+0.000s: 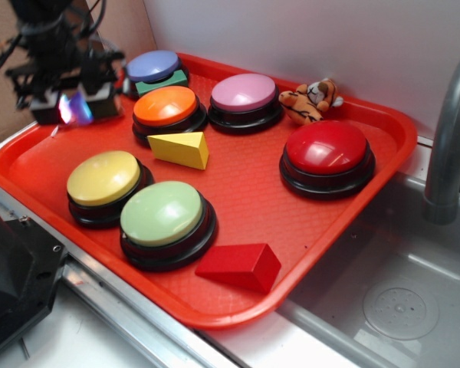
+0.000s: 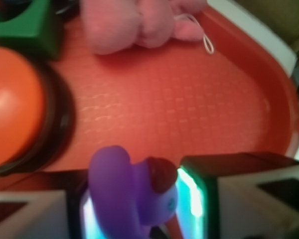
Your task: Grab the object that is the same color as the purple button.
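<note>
The object, a small bluish-purple rounded toy piece [image 2: 132, 196], sits between the lit pads of my gripper [image 2: 134, 204], which is shut on it. In the exterior view the gripper [image 1: 75, 110] hangs above the tray's far left corner with the purple piece [image 1: 75, 108] glowing between its fingers. The purple button [image 1: 153, 67], periwinkle on a black base, stands at the tray's back, to the right of the gripper.
On the red tray [image 1: 245, 184] stand orange [image 1: 166, 106], pinkish-lilac [image 1: 244, 93], red [image 1: 326, 147], yellow [image 1: 103, 178] and light green [image 1: 162, 214] buttons. A green block [image 1: 162, 81], yellow wedge [image 1: 180, 149], red wedge [image 1: 240, 266] and tiger plush [image 1: 310, 100] lie there too. A pink plush [image 2: 134, 22] lies ahead. A sink and faucet [image 1: 448, 146] are at right.
</note>
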Motion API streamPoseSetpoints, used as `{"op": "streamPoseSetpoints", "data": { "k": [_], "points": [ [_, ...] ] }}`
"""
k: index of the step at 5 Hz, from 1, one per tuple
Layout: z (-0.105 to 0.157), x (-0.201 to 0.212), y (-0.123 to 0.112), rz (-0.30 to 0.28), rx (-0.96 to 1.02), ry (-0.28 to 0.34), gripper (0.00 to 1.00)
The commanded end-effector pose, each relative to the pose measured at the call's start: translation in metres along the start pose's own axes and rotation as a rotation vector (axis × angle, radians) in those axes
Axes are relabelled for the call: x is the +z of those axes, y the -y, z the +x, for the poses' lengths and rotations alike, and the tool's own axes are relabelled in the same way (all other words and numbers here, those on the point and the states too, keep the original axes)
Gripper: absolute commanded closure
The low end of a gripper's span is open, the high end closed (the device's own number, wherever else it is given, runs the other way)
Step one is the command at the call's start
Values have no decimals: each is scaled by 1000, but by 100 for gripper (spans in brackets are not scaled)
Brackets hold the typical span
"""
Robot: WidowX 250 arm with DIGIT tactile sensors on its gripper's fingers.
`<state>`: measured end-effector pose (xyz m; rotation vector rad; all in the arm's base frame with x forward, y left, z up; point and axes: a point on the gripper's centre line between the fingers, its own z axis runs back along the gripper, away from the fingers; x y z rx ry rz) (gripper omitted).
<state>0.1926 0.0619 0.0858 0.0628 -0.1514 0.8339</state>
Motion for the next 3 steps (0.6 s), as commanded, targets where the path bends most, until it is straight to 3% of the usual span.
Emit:
{"op": "streamPoseSetpoints", "data": {
  "k": [1, 3],
  "points": [
    [-13, 62, 49, -79, -363, 15, 100],
    [-31, 66, 65, -112, -445, 56, 100]
  ]
}}
